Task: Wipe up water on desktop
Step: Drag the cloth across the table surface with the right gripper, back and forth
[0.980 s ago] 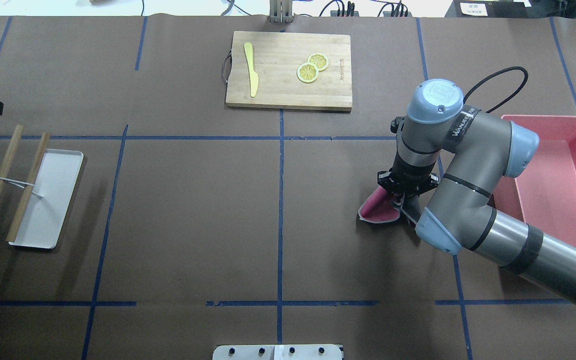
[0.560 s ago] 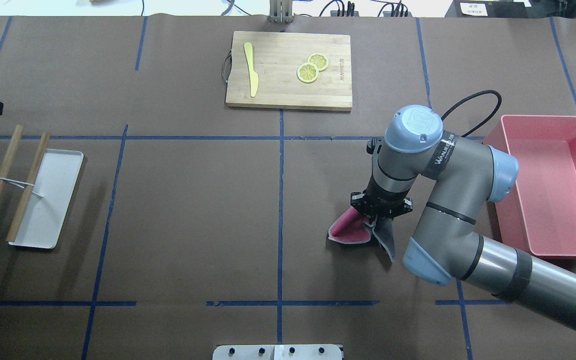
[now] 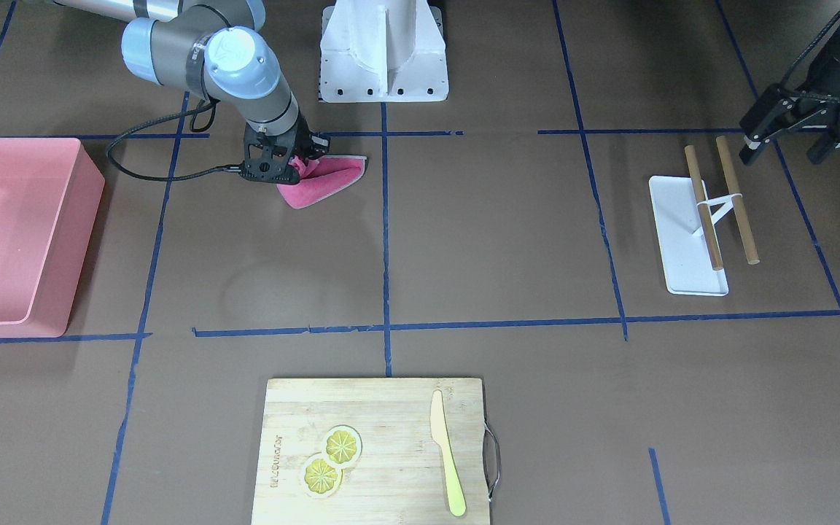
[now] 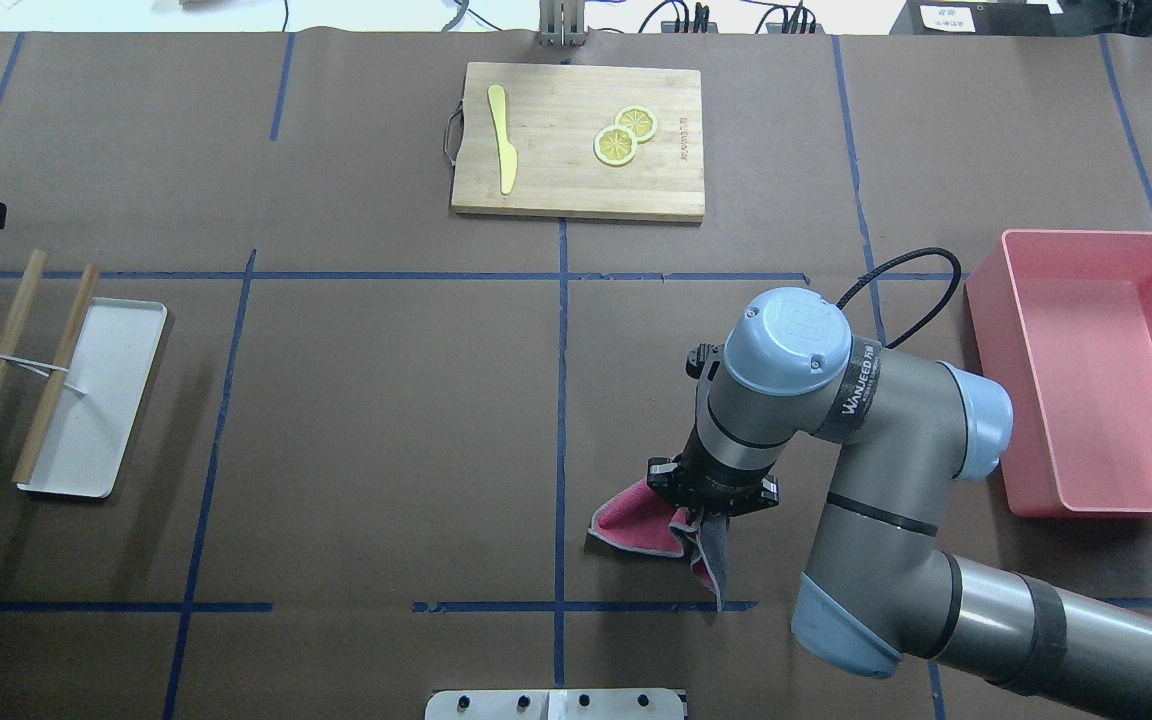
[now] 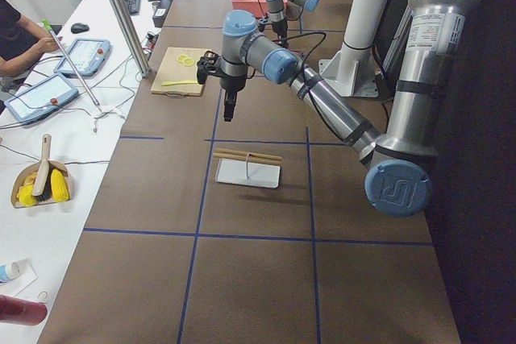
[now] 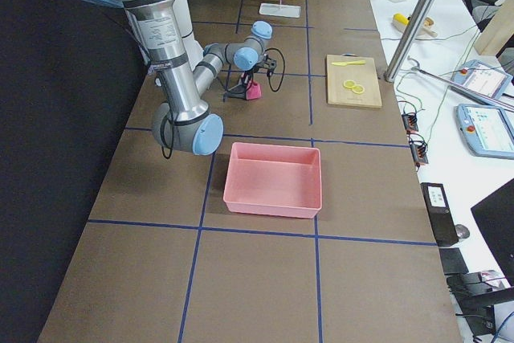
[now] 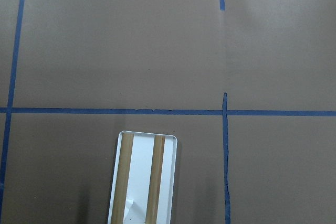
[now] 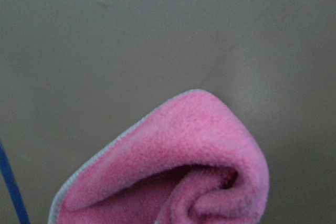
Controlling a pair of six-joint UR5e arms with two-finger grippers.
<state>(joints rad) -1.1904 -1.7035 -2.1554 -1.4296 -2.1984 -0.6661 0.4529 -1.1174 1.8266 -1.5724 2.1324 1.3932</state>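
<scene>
The desktop (image 4: 386,400) is dark brown with blue tape lines. My right gripper (image 4: 711,503) points straight down and is shut on a pink cloth with a grey back (image 4: 636,525), which it presses on the desktop just right of the centre tape line. The cloth also shows in the front view (image 3: 325,179) and folded close up in the right wrist view (image 8: 184,156). A faint ring-shaped mark (image 3: 274,292) shows on the desktop between the cloth and the cutting board. My left gripper (image 3: 784,149) hangs open and empty above the table's left end.
A pink bin (image 4: 996,380) stands at the right. A bamboo cutting board (image 4: 576,190) with a yellow knife and two lemon slices lies at the far middle. A white tray (image 4: 116,400) with two wooden sticks lies at the left.
My right arm has dragged the cloth across the desktop, away from the pink bin towards the centre line and the robot's side. The left arm has not moved.
</scene>
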